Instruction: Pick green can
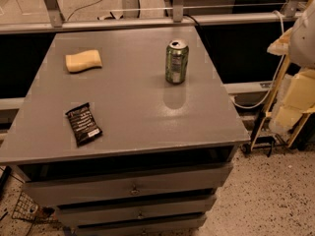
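The green can (pixel 176 61) stands upright on the grey cabinet top (pixel 133 107), toward the back right. It has a green body with pale markings and a silver top with a pull-tab. My gripper (pixel 294 100) shows as pale, yellowish parts at the right edge of the view. It is off the cabinet and well to the right of the can, touching nothing on the top.
A yellow sponge (pixel 83 61) lies at the back left of the top. A black snack packet (pixel 83 124) lies at the front left. The cabinet has drawers (pixel 133 190) below. Metal rails (pixel 147 21) and cables run behind it.
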{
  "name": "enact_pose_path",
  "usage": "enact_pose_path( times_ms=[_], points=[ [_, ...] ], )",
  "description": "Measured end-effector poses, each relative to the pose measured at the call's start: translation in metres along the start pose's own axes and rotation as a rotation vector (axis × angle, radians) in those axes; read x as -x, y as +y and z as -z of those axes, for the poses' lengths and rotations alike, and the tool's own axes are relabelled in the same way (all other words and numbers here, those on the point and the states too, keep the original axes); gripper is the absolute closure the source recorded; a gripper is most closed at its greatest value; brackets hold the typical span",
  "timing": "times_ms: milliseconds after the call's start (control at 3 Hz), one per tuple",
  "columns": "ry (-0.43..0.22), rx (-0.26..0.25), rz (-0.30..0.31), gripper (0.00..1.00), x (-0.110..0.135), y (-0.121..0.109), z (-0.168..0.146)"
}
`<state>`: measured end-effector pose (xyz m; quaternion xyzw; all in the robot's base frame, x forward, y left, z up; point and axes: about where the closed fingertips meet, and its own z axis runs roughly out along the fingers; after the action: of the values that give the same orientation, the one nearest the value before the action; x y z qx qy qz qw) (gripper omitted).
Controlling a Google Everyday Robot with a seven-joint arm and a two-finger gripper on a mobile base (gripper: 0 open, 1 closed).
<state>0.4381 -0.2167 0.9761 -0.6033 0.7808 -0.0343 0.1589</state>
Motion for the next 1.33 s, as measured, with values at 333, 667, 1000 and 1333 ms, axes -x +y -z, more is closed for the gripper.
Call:
enact_pose_path(
  times_ms=[333, 667, 1000, 1333],
  points=[
    [0.0, 0.0, 0.0, 0.0, 0.0, 0.0, 0.0],
    [-0.032, -0.018, -0.004, 0.0, 0.008, -0.025, -0.011],
    [-0.082, -0.029, -0.051, 0.0, 0.021, -0.059, -0.036],
    [-0.18, -0.061, -0.154, 0.0, 0.045, -0.094, -0.065]
  ],
)
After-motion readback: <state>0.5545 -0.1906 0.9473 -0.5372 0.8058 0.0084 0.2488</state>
